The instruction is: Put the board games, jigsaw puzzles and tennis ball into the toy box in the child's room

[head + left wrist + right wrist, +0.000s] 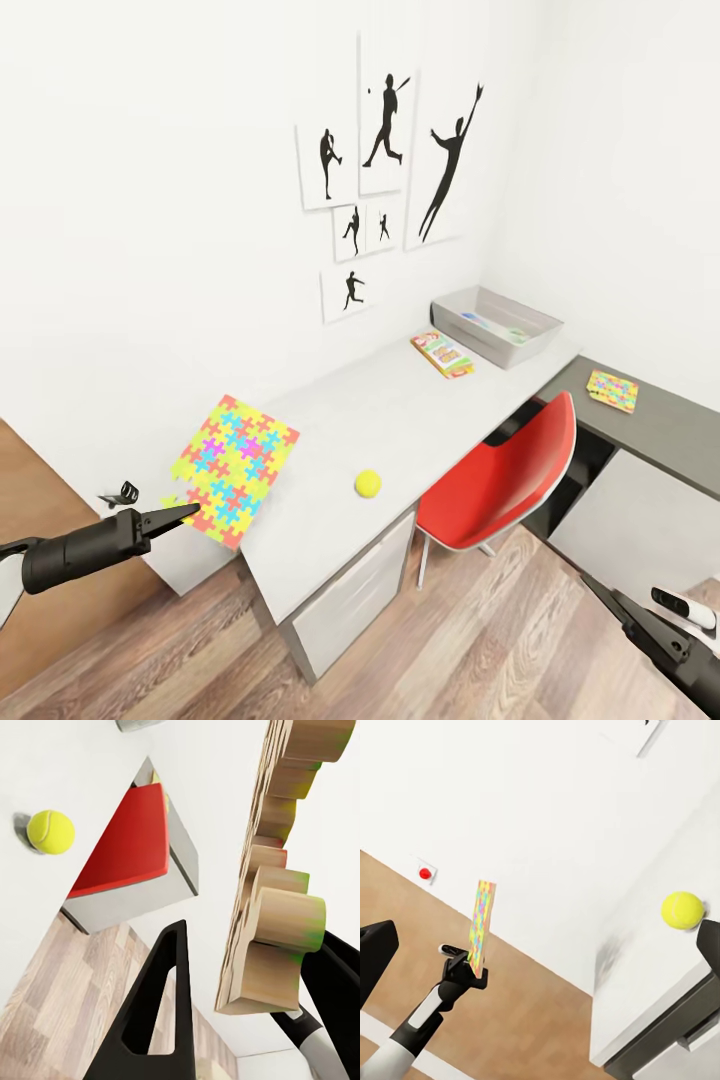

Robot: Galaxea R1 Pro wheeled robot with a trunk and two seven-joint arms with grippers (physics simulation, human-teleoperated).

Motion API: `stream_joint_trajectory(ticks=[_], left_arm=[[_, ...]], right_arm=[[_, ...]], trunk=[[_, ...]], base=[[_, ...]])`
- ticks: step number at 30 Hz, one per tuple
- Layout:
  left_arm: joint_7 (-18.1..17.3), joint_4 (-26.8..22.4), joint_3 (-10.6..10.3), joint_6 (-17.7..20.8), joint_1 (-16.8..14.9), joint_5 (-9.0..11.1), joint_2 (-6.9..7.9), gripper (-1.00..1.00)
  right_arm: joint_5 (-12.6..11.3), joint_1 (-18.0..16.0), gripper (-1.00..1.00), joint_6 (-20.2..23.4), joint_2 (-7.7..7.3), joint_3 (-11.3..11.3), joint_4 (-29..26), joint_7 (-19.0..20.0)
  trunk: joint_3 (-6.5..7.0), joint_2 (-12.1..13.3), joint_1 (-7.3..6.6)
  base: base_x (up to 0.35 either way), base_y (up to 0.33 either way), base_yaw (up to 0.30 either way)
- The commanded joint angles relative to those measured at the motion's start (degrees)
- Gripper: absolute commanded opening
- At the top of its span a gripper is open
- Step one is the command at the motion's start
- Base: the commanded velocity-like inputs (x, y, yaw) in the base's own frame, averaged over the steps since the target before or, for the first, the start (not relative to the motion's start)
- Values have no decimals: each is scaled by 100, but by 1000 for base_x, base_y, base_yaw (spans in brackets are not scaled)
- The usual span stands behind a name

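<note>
My left gripper (186, 514) is shut on the lower edge of a jigsaw puzzle (234, 467), a thin sheet of yellow, pink, blue and green pieces held tilted up above the table's (400, 420) near end. In the left wrist view the puzzle's wooden edge (271, 900) runs between the black fingers (161, 1012). The right wrist view has it (481, 918) standing upright in the air. The tennis ball (368, 484) lies near the table's front edge. A board game (442, 354) lies beside the toy box (530, 345). A second jigsaw puzzle (612, 390) rests on the dark cabinet top. My right gripper (603, 598) hangs open, low at the right.
A red chair (500, 480) is tucked under the table between the drawers (350, 590) and the dark cabinet (650, 440). Framed silhouette pictures (385, 180) hang on the white wall. Some colourful items lie in the toy box. Wooden floor (480, 640) spreads in front.
</note>
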Motion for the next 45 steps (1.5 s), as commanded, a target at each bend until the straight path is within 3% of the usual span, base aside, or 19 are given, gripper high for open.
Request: stream_joint_trajectory(ticks=[1,16,40,45], left_arm=[[-17,0,2,21,-4,-10,1,-100],[-18,-25,-5,21,-13,-12,-12,-100],[-60,-26,-26,21,-13,-12,-15,-100],[-355,-24,-16,21,-6,-21,-12,-100]], right_arm=[[-6,-4,100,60,-1,-1,-1,15],[-2,5,100,60,-6,-73,4,18],[-9,5,100,59,-14,-90,63,5],[-9,5,100,65,-11,-229,76,9]], trunk=[[-1,-11,4],[137,-11,4],[184,-11,4],[218,-11,4]], base=[[0,0,0],[0,0,0],[0,0,-39],[0,0,-202]])
